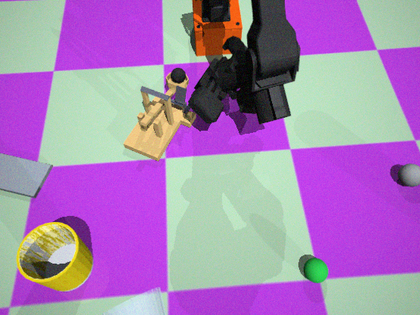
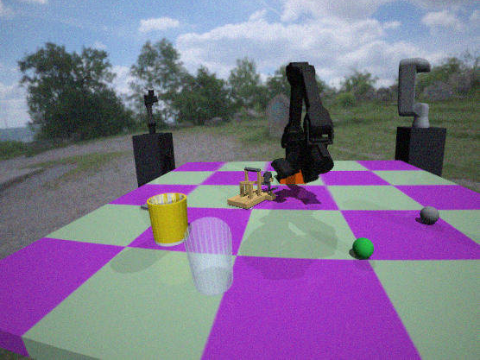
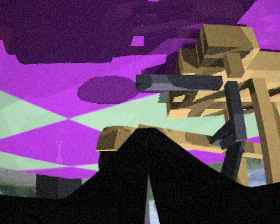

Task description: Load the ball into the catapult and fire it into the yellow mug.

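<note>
The wooden catapult (image 1: 143, 146) (image 2: 243, 201) (image 3: 230, 39) stands on the checkered surface, its front end pointing to the lower left in the top view, roughly toward the yellow mug. A black ball (image 1: 178, 75) sits in the cup at the rear end of its throwing arm, which is down. The yellow mug (image 1: 84, 267) (image 2: 167, 222) stands upright, opening up. My gripper (image 1: 186, 109) (image 3: 145, 137) is shut and empty. Its tips are low beside the catapult's dark upright part and rear side block; whether they touch is unclear. In the wrist view the fingers hide most of the ball.
A green ball (image 1: 316, 270) (image 2: 363, 248) and a grey ball (image 1: 409, 174) (image 2: 429, 215) lie to the right. A clear cup (image 1: 140, 305) (image 2: 210, 255) stands near the mug. A grey slab (image 1: 23, 176) lies at the left. An orange block (image 1: 200, 44) (image 2: 294, 178) is at the arm's base.
</note>
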